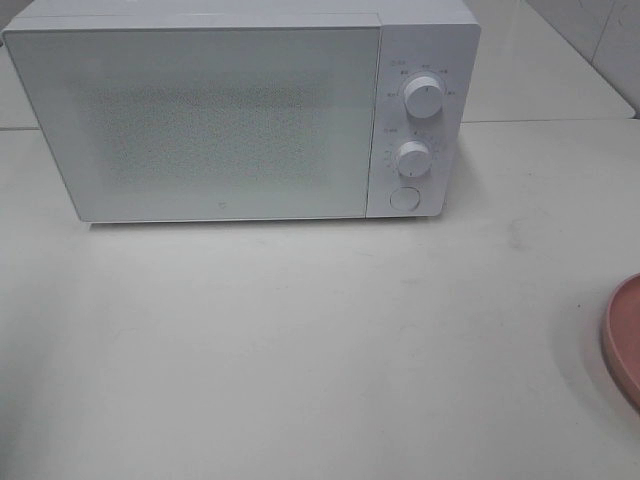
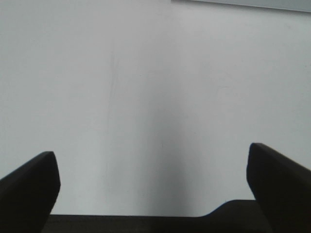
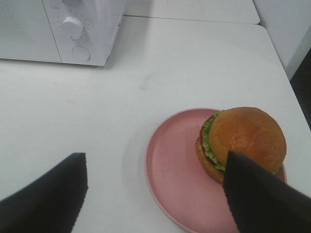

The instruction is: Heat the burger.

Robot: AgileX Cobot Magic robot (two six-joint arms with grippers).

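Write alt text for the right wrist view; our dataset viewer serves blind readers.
A golden-bunned burger with green lettuce sits off-centre on a round pink plate on a white table. The right gripper hangs open above them, its dark fingers in the foreground. A white microwave with round knobs stands behind, door shut.

Kitchen-like setup: white microwave (image 1: 240,115) on pale table (image 1: 300,350).

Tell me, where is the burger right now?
The burger sits on a pink plate on the white table, seen from the right wrist camera, off to the right of the closed microwave; the high camera catches only the plate's edge.
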